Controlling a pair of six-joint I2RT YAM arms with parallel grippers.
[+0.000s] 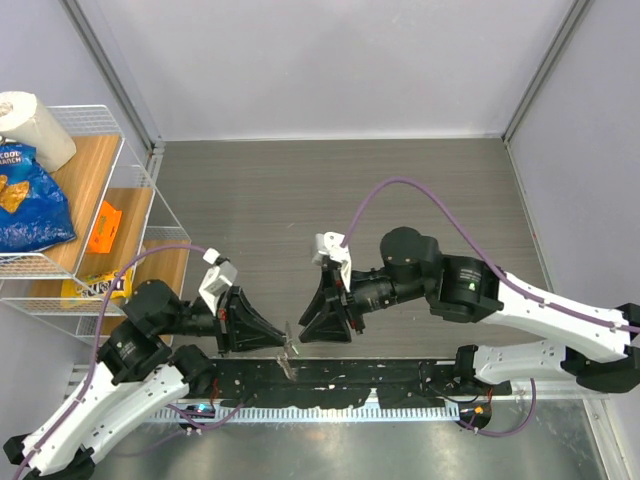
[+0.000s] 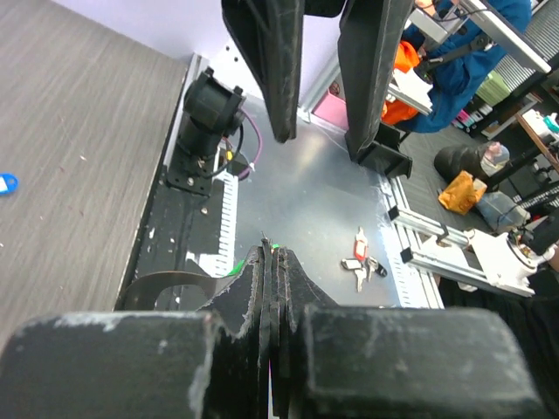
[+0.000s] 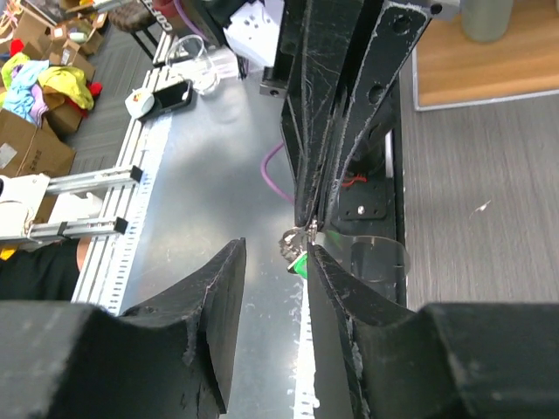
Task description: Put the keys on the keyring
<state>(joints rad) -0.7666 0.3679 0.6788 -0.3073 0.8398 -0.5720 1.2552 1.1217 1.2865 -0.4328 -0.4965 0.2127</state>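
Top external view first: overall layout?
— Two arms reaching in from the near edge of a grey wood-grain table [image 1: 300, 190]. Left gripper [image 1: 283, 343] pointing right, right gripper [image 1: 302, 330] pointing left, almost nose to nose just above the black base rail. Wire shelf [image 1: 148, 200] at far left, holding a paper towel roll [image 1: 35, 125] and a blue snack bag [image 1: 30, 200].

State of the left pincer?
— Pressed fully shut, no gap visible in either wrist view. Pinched at its tips: the keyring [image 3: 294, 237], a small silver ring, with its grey strap [image 3: 376, 253] curling away to one side.

And the right pincer?
— Partly open, with a clear gap between the fingers and nothing gripped. Ring and left fingertips framed inside that gap, close against one finger. Contact impossible to judge.

Location of the keys?
— Green key [image 3: 300, 262] just below the ring, at the left gripper's tips. Threaded on or merely beside it: cannot tell. Blue key [image 2: 5, 183] lying flat on the table, well apart from both grippers, caught only at the edge of the left wrist view.
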